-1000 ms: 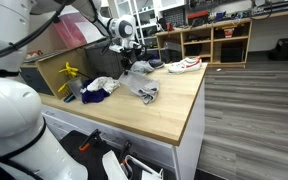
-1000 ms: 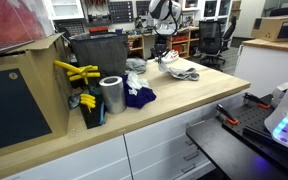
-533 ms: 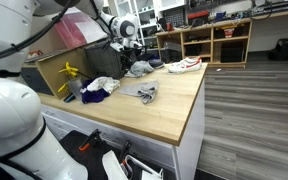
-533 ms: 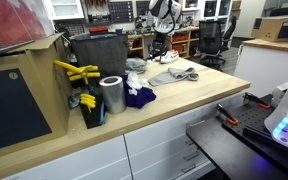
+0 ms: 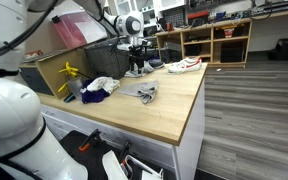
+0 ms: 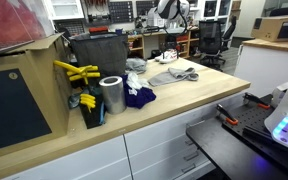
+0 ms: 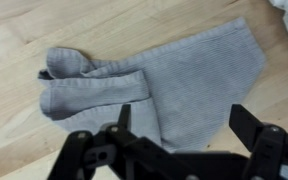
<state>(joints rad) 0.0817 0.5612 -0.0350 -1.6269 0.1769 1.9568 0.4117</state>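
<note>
The jaws stand wide and empty above the grey knitted cloth point(image 7: 164, 80), clear of it. In the wrist view the cloth spreads between and beyond the two black fingers point(image 7: 124, 118). It lies loosely folded on the light wooden desk point(image 5: 174, 112), well in from its edges, near a dark blue rag point(image 5: 96, 97).

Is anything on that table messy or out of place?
The grey cloth lies rumpled on the wooden table, with one end folded over itself. A white shoe at the table's far end seems out of place.
</note>
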